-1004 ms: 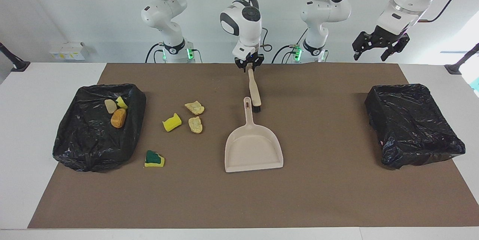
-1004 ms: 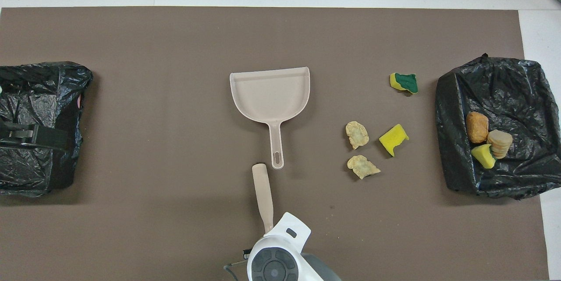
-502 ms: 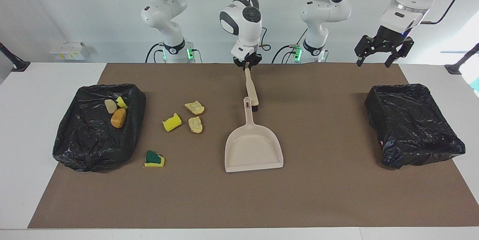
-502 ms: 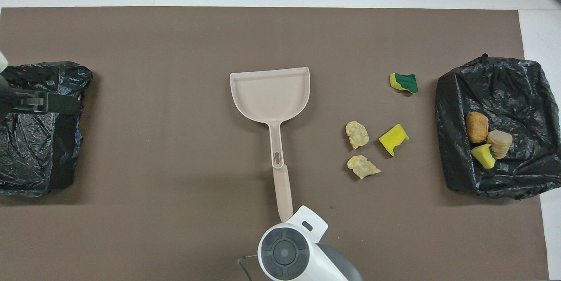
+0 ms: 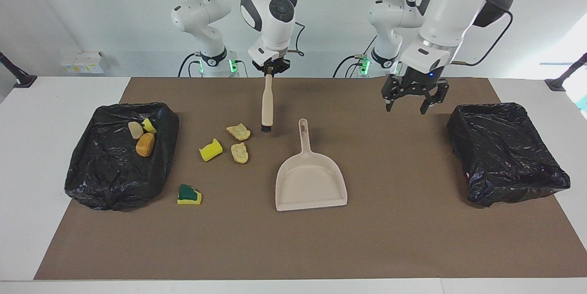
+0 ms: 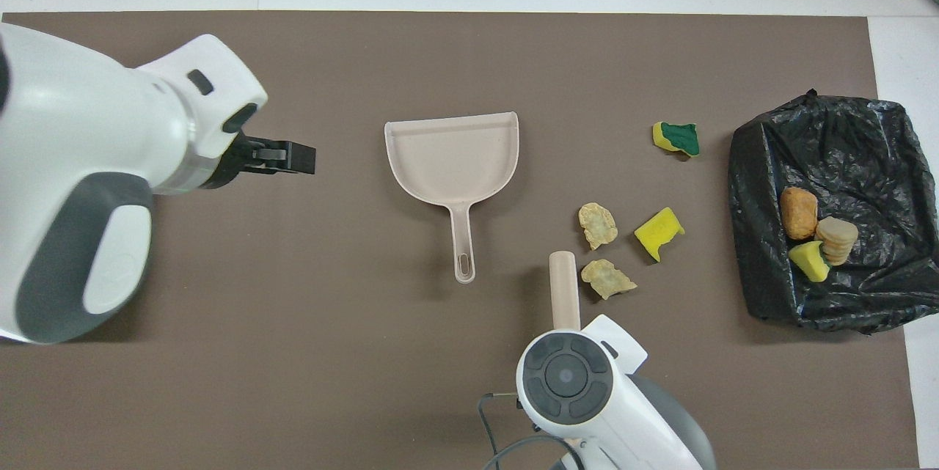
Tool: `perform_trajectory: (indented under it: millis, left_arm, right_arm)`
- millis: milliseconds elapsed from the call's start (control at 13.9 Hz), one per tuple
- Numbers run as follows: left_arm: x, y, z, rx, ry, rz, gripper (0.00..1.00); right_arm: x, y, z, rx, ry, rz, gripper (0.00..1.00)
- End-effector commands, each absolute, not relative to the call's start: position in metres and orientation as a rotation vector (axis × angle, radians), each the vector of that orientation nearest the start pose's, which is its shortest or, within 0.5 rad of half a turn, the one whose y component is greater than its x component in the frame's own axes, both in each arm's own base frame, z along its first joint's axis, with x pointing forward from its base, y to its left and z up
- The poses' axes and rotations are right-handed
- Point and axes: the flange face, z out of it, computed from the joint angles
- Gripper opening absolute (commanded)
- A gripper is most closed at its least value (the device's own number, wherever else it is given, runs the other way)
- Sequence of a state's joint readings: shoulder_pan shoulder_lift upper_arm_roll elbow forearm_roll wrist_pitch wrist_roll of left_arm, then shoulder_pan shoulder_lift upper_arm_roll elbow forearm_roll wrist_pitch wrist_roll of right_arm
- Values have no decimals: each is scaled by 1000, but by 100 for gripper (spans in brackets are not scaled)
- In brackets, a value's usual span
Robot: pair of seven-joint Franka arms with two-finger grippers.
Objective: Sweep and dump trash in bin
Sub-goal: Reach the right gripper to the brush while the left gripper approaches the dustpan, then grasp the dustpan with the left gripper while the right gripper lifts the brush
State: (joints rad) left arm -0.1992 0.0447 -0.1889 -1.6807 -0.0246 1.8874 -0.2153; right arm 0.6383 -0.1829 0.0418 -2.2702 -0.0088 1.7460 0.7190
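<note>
Four trash bits (image 5: 237, 143) lie loose; right fingers (image 5: 269, 68) clench the brush (image 5: 267, 107), left fingers (image 5: 409, 103) spread over the mat (image 5: 367, 239)

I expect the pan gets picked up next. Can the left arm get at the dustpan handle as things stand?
Probably yes: the left claw hangs open over bare mat, and the dustpan handle points toward the robots with nothing on it; the brush hangs beside it, apart.

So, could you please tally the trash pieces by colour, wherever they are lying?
Plain yellow sponge chunks: 2
Yellow-and-green sponge: 1
Pale beige lumps: 3
Orange-brown lump: 1
Total: 7
</note>
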Motion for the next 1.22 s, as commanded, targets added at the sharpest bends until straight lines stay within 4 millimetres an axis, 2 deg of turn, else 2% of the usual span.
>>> perform_trajectory:
  millis: [0, 72, 143, 215, 287, 502, 717, 932, 1004, 1147]
  left_arm:
    - [541, -291, 542, -3201, 390, -174, 100]
    - [534, -316, 526, -3201, 426, -156, 100]
    - [533, -336, 501, -3201, 426, -113, 100]
    - [527, -365, 477, -3204, 432, -99, 100]
    - [527, -377, 460, -3218, 396, -100, 100]
    - [519, -397, 431, -3234, 355, -89, 100]
    - [508, -408, 401, -3244, 262, -64, 100]
    - [494, -428, 366, -3263, 64, -41, 100]
    - [492, -430, 357, -3251, 53, -11, 100]
    - [490, -430, 356, -3239, 61, 8, 100]
  right_arm:
    - [373, 246, 411, -3453, 99, 348, 0]
    - [388, 228, 405, -3461, 164, 341, 0]
    - [400, 212, 402, -3472, 209, 322, 0]
    - [415, 191, 400, -3492, 220, 288, 0]
    - [423, 173, 396, -3502, 175, 313, 0]
    - [445, 128, 385, -3459, 150, 308, 0]
    - [455, 95, 380, -3429, 54, 346, 0]
    - [456, 55, 370, -3373, -167, 406, 0]
    - [454, 46, 365, -3355, -208, 396, 0]
    - [449, 43, 362, -3331, -198, 389, 0]
